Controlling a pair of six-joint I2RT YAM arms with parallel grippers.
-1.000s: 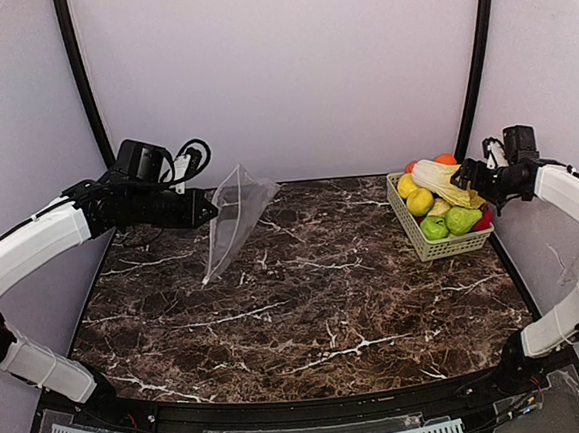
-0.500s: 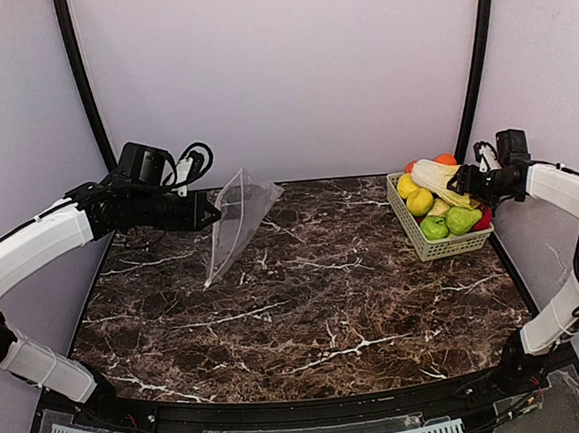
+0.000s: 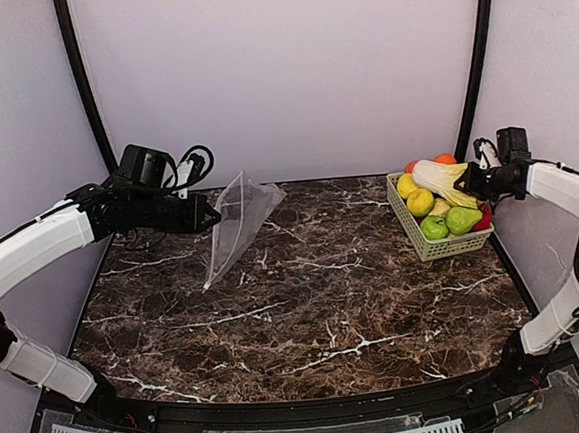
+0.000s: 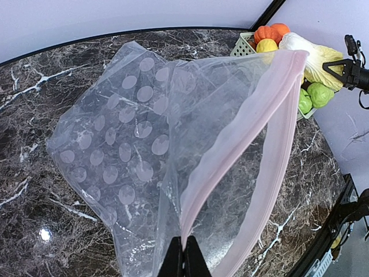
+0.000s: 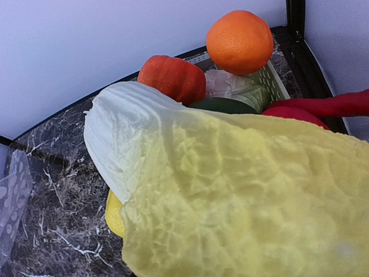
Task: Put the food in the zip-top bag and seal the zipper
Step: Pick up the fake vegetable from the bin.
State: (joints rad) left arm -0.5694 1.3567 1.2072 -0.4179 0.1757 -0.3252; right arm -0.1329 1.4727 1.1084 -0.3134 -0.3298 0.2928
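The zip-top bag (image 3: 235,221) hangs above the table's left rear, clear with grey dots (image 4: 132,133). Its pink zipper (image 4: 253,121) gapes open towards the right. My left gripper (image 3: 212,216) is shut on the zipper strip's near end (image 4: 184,259). The food lies heaped in a pale green basket (image 3: 442,247) at the right rear: a cabbage (image 3: 442,179) on top, a lemon (image 3: 420,201), a pear (image 3: 460,219). My right gripper (image 3: 474,179) is closed on the cabbage's leafy end. In the right wrist view the cabbage (image 5: 230,190) fills the picture and hides the fingers.
An orange (image 5: 239,41), an orange-red pumpkin (image 5: 172,78) and a red piece (image 5: 328,105) sit behind the cabbage in the basket. Black frame posts (image 3: 473,62) rise at both rear corners. Dark marble table (image 3: 316,295) stretches between bag and basket.
My right gripper has closed in on the cabbage's leafy end, jaws narrowing from wide open. The left arm and bag have barely shifted.
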